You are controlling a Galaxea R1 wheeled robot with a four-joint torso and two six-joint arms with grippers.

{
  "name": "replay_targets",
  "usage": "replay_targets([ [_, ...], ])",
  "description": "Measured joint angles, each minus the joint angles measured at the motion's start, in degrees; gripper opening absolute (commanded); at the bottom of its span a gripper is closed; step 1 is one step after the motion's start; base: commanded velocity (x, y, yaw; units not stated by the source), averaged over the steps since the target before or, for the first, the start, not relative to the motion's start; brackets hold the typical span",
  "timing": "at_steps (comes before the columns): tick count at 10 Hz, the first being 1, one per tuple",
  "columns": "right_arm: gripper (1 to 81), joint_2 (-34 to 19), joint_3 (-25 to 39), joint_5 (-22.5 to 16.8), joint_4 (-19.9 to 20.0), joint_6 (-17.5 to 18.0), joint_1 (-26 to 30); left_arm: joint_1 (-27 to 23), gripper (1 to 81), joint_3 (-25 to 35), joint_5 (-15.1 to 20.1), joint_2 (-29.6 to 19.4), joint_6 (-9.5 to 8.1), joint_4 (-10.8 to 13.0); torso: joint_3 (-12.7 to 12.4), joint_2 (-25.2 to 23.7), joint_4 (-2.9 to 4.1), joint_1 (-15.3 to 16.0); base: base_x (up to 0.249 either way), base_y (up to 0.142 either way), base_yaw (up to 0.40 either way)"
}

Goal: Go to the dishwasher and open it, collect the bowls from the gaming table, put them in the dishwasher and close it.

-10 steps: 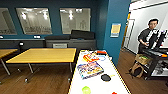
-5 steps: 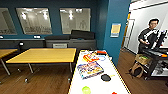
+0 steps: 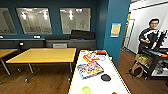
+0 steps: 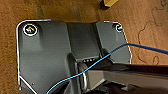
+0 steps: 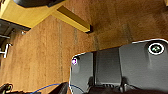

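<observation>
A long white table point(image 3: 100, 86) carrying colourful boxes point(image 3: 90, 69) runs ahead, beside a yellow wooden table point(image 3: 42, 55). Open brown wooden floor point(image 3: 47, 80) lies between them. Whether either arm's fingers are apart cannot be told.

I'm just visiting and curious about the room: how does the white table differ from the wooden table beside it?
The white table has a pale top with a yellow edge; the wooden table is warm yellow-brown. The white table carries clutter: a colourful box, a black round thing, a green object. The wooden table shows nothing on its top. The white table runs lengthwise away from the camera; the wooden table lies broadside. Both stand on the wood floor.
</observation>
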State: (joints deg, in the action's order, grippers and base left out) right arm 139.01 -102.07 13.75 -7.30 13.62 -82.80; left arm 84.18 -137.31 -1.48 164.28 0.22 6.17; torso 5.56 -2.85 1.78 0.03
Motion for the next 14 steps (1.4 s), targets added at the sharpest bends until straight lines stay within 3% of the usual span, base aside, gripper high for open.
replay_targets([
  [2,81.1,-11.80,11.34,1.38,0.06,1.43,1.38,-0.02,81.1,0.00,-0.06,0.00,0.00,0.00,0.48,0.00,0.00,0.00,0.000,0.000,0.000],
  [5,81.1,-24.87,24.52,2.73,0.09,4.22,5.07,-0.17,81.1,0.00,-0.01,0.00,0.00,0.00,2.93,0.00,0.00,0.00,0.000,0.000,0.000],
  [9,81.1,-36.36,34.88,2.56,0.17,8.34,15.02,-0.79,81.1,-0.01,-0.21,0.02,0.02,0.00,7.08,0.00,0.00,0.02,0.000,0.000,0.000],
  [10,81.1,-37.17,36.67,1.23,0.23,8.98,18.08,-1.00,81.1,-0.01,-0.28,0.02,0.02,0.00,8.00,0.02,0.00,0.02,0.000,0.000,0.000],
  [14,81.1,-39.01,38.99,-10.58,3.51,10.61,33.94,-1.35,81.1,-0.01,-0.48,0.00,0.00,0.00,12.15,0.09,0.00,0.09,0.000,0.000,0.000],
])
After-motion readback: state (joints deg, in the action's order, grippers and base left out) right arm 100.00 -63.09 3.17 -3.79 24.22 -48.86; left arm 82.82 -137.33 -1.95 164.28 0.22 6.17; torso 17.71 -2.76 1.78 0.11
